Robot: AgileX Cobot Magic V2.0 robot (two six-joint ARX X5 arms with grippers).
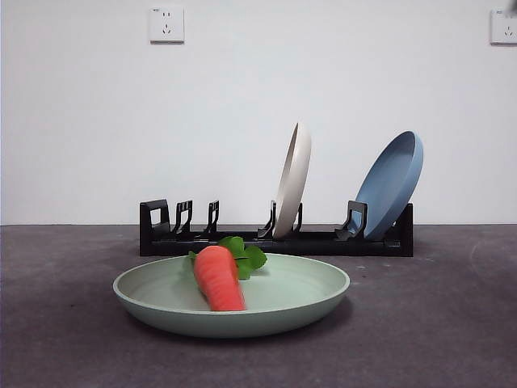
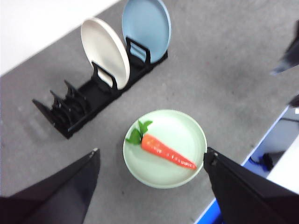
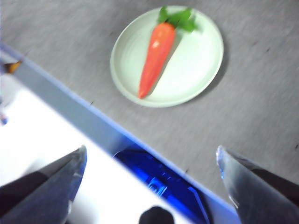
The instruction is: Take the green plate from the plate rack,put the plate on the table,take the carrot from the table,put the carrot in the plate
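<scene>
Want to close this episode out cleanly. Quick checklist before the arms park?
1. green plate out of the plate rack and flat on the table: ok.
2. carrot lying inside the plate, nothing overhanging the rim: ok.
3. left gripper open, holding nothing, above the plate: ok.
4. right gripper open, holding nothing, out past the table's edge: ok.
5. cream-white plate and light blue plate standing in their rack slots: ok.
6. Path for the retreat outside the camera views: cannot tell.
</scene>
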